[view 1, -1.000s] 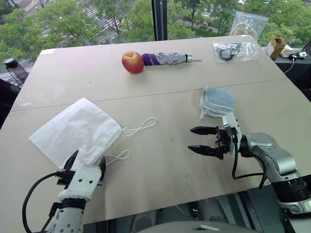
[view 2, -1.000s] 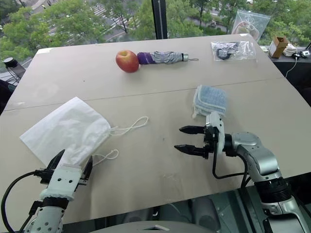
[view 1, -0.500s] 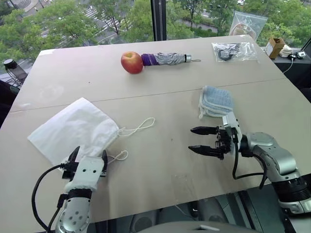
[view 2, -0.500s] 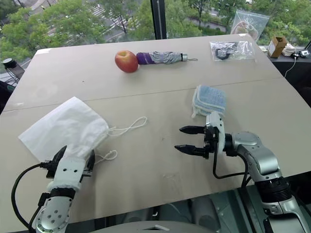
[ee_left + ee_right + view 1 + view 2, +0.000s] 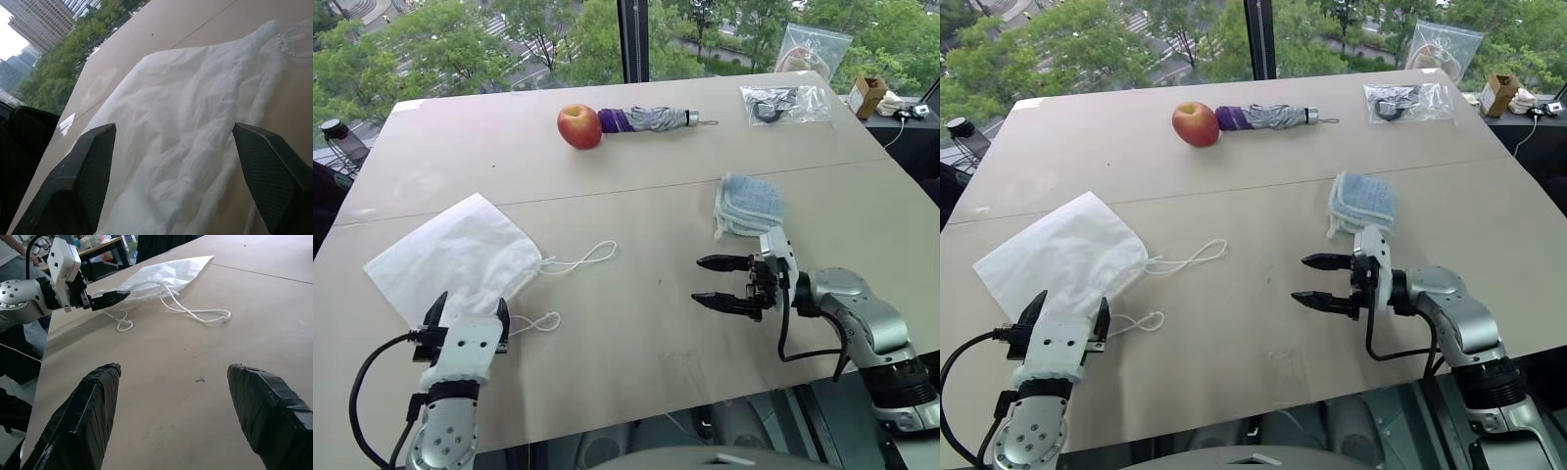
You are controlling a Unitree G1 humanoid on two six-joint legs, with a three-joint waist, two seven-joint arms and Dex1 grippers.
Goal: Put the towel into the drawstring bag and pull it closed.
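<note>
Towel and drawstring bag both lie loose on the surface, well apart. Left gripper has its jaws spread wide and empty, at the near edge of the bag. Right gripper hovers with jaws parted and empty, pointing across toward the bag, the towel just beyond its wrist. White cords trail from the bag's mouth. At the far side sit an apple touching a folded umbrella, and a clear zip bag.
</note>
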